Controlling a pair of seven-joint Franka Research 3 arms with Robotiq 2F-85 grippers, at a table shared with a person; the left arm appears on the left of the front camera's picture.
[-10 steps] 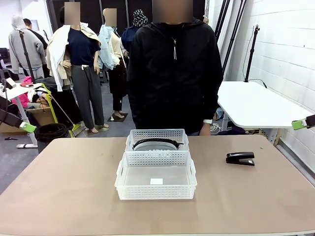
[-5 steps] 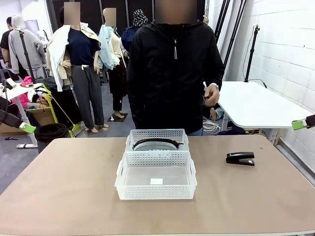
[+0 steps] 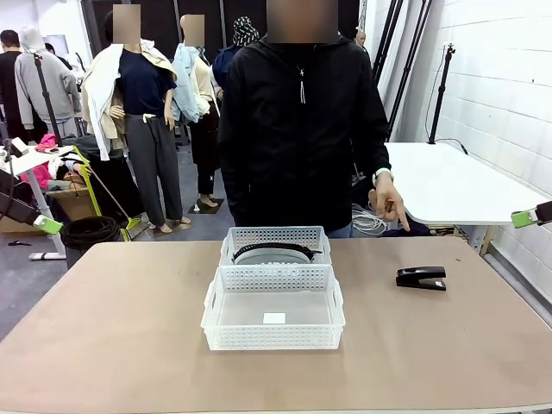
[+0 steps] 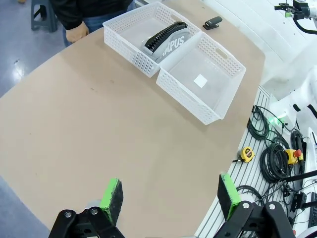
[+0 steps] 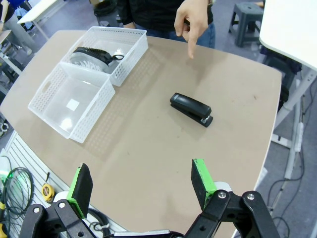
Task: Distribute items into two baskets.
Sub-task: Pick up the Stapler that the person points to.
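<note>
Your left fingers (image 4: 112, 199): hanging apart, empty.
Your right fingers (image 5: 199, 182): hanging apart, empty.
Stapler (image 3: 421, 278): lying on surface (image 3: 121, 328), right of near basket (image 3: 272, 336).
Fabric (image 4: 168, 43): sitting in far basket (image 3: 274, 235).
Person's hand (image 3: 390, 203): pointing down near stapler.

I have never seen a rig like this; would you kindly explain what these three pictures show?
Two robot arms share a table with a person standing opposite. The front view looks across it from the robot's side. The other two come from wrist cameras looking along each arm's green-padded fingers: the left end effector and the right end effector, both open and holding nothing. Two white baskets stand end to end: the far basket holds a grey fabric piece with black edging, the near basket is empty. A black stapler lies on the robot's right, and the person's hand points down at the table near it.
</note>
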